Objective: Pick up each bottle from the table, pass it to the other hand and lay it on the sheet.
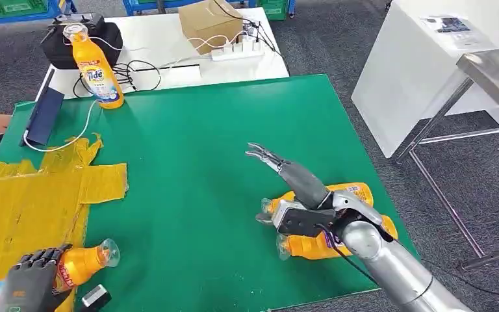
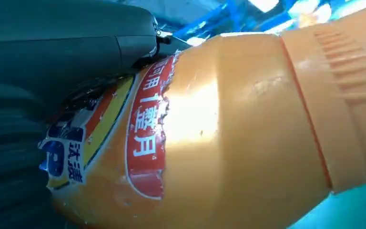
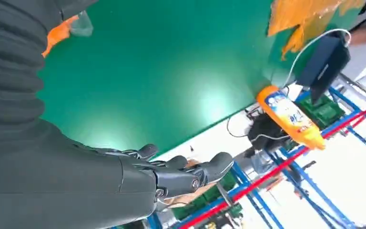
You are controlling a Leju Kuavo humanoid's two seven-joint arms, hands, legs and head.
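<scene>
Gripping an orange bottle (image 1: 81, 261) at lower left, left hand (image 1: 29, 279) over the yellow sheet (image 1: 32, 195), right hand (image 1: 286, 175) spread empty above two lying bottles (image 1: 338, 221) at lower right, upright bottle (image 1: 97, 68), power strip (image 1: 237, 51) and cardboard box (image 1: 209, 23) along the top.

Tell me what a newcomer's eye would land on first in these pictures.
The bright green table catches the eye first, with a crumpled yellow sheet at its left. The left robot hand grips an orange bottle at the near left corner, while the right robot hand stretches open over two more orange bottles lying at the right. A fourth bottle stands upright at the far left.
</scene>
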